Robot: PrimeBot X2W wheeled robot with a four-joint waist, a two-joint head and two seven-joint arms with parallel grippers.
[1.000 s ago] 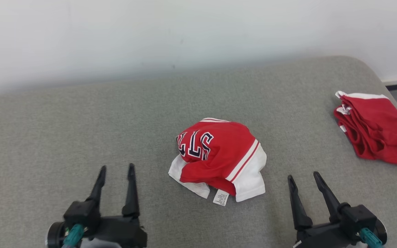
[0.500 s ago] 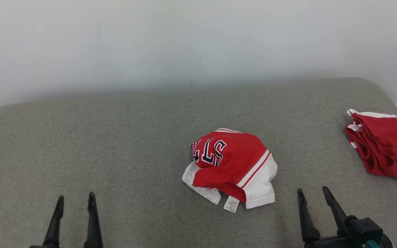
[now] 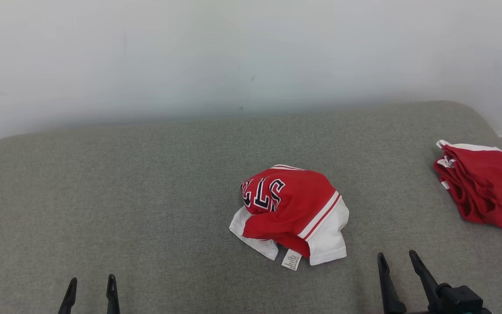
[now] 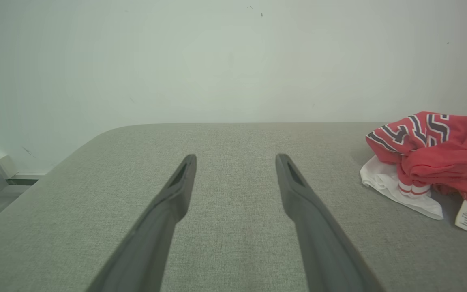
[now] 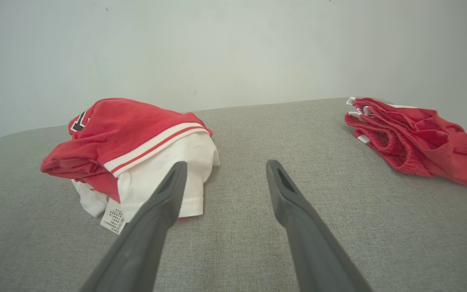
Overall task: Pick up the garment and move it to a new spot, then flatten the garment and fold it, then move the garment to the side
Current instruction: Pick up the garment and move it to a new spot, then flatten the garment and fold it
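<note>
— What's showing, left to right?
— My left gripper [image 3: 92, 279] gapes wide, holding nothing; the garment [image 3: 292, 209] lies crumpled at the middle of the cushion [image 3: 146, 196]; my right gripper [image 3: 396, 254], also wide and empty, sits near it; a red pile [image 3: 482, 183] lies far right.

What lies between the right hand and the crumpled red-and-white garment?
Only bare grey upholstered surface, seen in the head view, separates the right hand from the crumpled red-and-white garment.

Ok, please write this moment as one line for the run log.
phase: before pickup | garment: crumpled, untouched | left pincer: open, empty | right pincer: open, empty
</note>
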